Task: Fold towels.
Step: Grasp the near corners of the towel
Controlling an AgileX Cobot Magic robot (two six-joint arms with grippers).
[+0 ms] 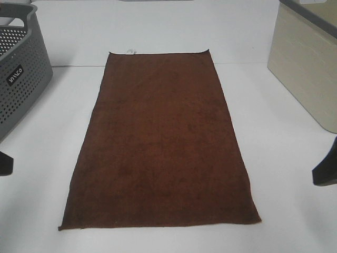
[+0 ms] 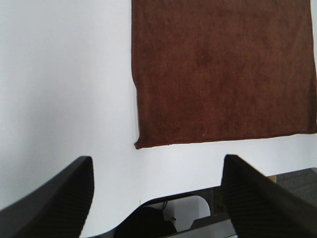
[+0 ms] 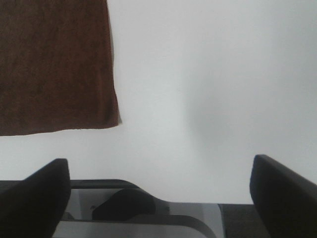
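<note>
The dark reddish-brown towel (image 1: 160,145) lies flat and fully spread on the white table (image 1: 279,158), its long sides running away from me. A small white tag (image 1: 130,51) sits at its far short edge. My left gripper (image 1: 4,163) shows only as a dark tip at the left edge, well clear of the towel. In the left wrist view the gripper (image 2: 156,198) is open and empty, with a towel (image 2: 223,69) corner beyond it. My right gripper (image 1: 325,168) is at the right edge, also apart. In the right wrist view it (image 3: 158,198) is open and empty near another towel (image 3: 54,64) corner.
A grey perforated basket (image 1: 18,74) stands at the far left. A beige box with a grey rim (image 1: 305,63) stands at the far right. Bare white table lies on both sides of the towel and in front of it.
</note>
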